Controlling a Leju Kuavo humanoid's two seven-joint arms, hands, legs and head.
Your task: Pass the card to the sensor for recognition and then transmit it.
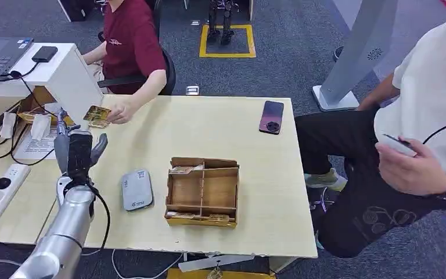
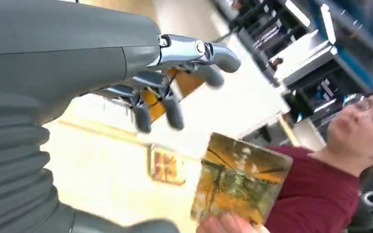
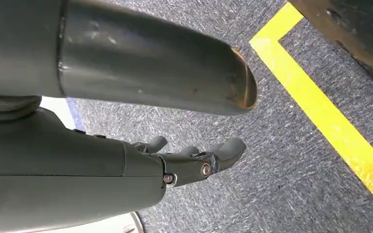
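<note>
The card (image 1: 97,115) lies low at the far left of the table (image 1: 220,133), pinched in a seated person's hand (image 1: 120,110); the left wrist view shows it (image 2: 240,179) held up on edge, facing our left hand (image 2: 175,92). That hand (image 1: 80,152) is raised just short of the card, fingers spread and grasping nothing. Our right hand (image 3: 194,158) hangs over the carpet, open and holding nothing.

We judge the handover to be the risky part: if we close before the card sits between thumb and fingers, we may clip its edge, knock it from the person's hand, or pinch their fingertips.

The grey sensor (image 1: 136,189) lies near the front edge, beside the wooden tray (image 1: 203,190). Bare tabletop lies between card and sensor, so we see open room for that sweep. Cables and a white box (image 1: 64,72) crowd the left side, so we'd keep the arm inboard.
</note>
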